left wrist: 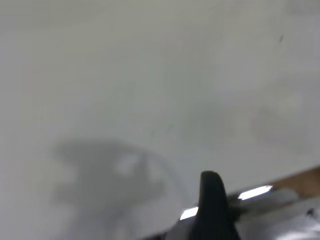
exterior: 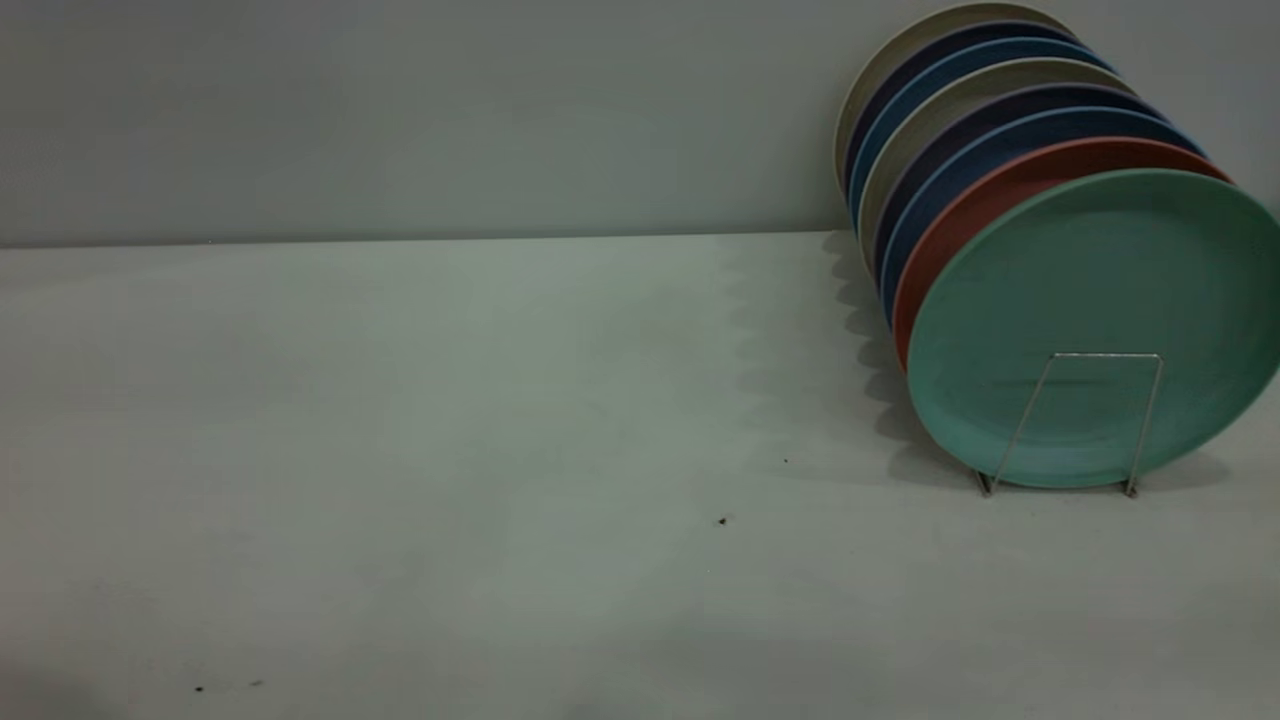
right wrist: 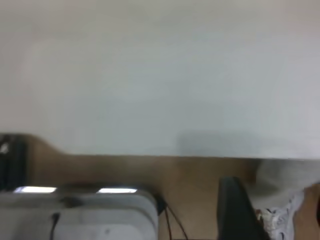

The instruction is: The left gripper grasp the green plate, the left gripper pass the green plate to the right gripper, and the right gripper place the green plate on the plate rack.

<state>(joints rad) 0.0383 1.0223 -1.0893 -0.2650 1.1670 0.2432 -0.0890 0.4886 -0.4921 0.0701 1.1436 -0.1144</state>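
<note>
The green plate (exterior: 1100, 320) runs off the exterior view's edge on its far side from the open worktop (exterior: 450, 450), so its rim there is lost. Behind it, the salmon-pink plate (exterior: 985, 200) and the other plates (exterior: 960, 100) show only crescents. Of the plate rack (exterior: 1085, 420) I see just the front loop; the rest is hidden. Only one blurred tip of my left gripper (left wrist: 212, 205) shows, and one dark tip of my right gripper (right wrist: 237, 210), both cropped, so my jaws' spread is unreadable.
</note>
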